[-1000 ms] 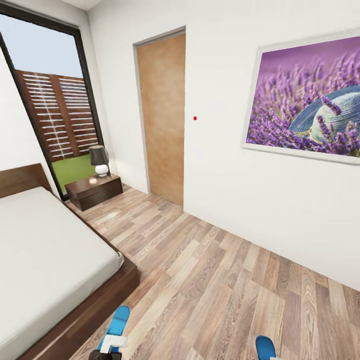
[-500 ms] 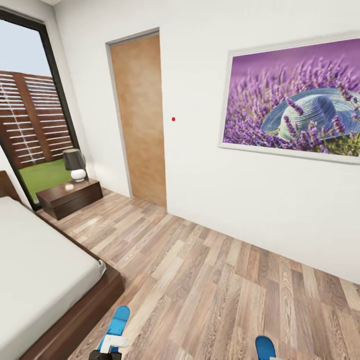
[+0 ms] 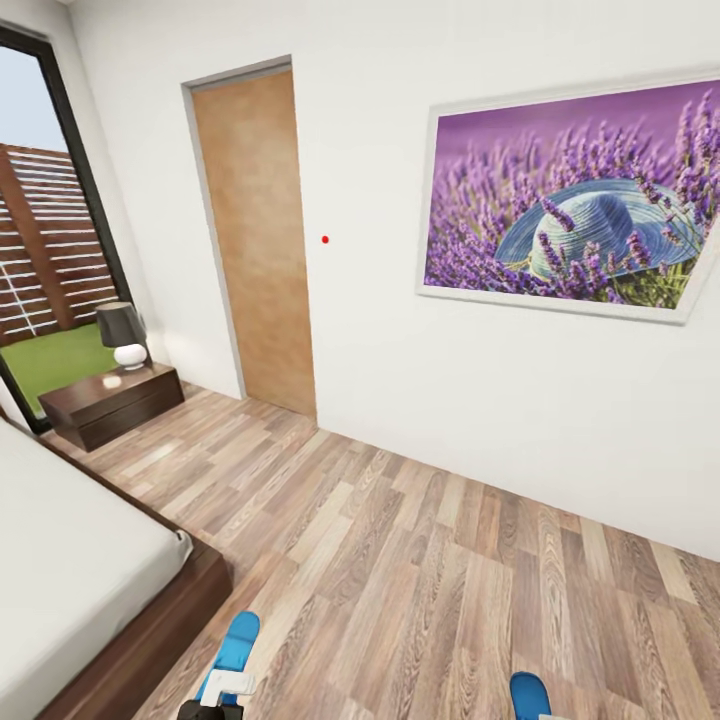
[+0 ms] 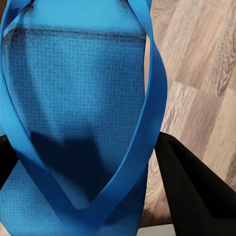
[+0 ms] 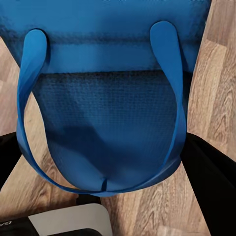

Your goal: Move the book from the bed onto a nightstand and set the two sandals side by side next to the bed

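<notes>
The room is seen from up high looking down at the floor (image 3: 420, 560), which is shared, way closer, by both wrist views.

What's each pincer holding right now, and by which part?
Left pincer: a blue sandal. Right pincer: the other sandal. Each is gripped at the toe end, where its straps meet.

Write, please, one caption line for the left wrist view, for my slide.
Left end effector holding a blue sandal by its straps above the wood-plank floor.
</notes>
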Controlling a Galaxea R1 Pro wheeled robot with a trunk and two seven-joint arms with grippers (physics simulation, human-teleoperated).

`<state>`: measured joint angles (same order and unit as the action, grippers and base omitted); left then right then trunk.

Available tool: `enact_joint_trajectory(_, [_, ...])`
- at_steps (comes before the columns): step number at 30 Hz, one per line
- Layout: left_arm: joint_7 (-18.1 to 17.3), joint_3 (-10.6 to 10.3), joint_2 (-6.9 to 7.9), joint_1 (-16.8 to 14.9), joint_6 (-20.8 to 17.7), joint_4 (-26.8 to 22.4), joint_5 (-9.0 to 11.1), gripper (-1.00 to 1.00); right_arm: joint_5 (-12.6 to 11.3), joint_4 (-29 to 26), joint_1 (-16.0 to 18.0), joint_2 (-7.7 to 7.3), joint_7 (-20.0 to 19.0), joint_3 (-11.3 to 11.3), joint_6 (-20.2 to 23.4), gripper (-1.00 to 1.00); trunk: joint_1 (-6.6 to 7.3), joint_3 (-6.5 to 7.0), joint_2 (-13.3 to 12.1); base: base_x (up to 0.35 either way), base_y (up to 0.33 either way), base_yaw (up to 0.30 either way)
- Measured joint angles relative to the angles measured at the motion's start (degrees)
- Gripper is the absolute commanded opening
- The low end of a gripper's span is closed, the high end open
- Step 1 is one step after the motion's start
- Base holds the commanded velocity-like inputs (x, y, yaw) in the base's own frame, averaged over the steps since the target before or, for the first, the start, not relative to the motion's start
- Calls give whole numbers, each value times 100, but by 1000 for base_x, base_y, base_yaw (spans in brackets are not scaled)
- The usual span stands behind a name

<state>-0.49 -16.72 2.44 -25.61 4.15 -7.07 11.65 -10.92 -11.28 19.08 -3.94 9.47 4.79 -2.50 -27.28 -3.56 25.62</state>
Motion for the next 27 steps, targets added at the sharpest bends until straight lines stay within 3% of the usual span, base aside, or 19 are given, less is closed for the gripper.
enact_joint_trajectory(27, [31,-17,6,0,16,-8,2,-100,-1,1,0,1,0,-6,2,-100,3,0,0,326,0,-1])
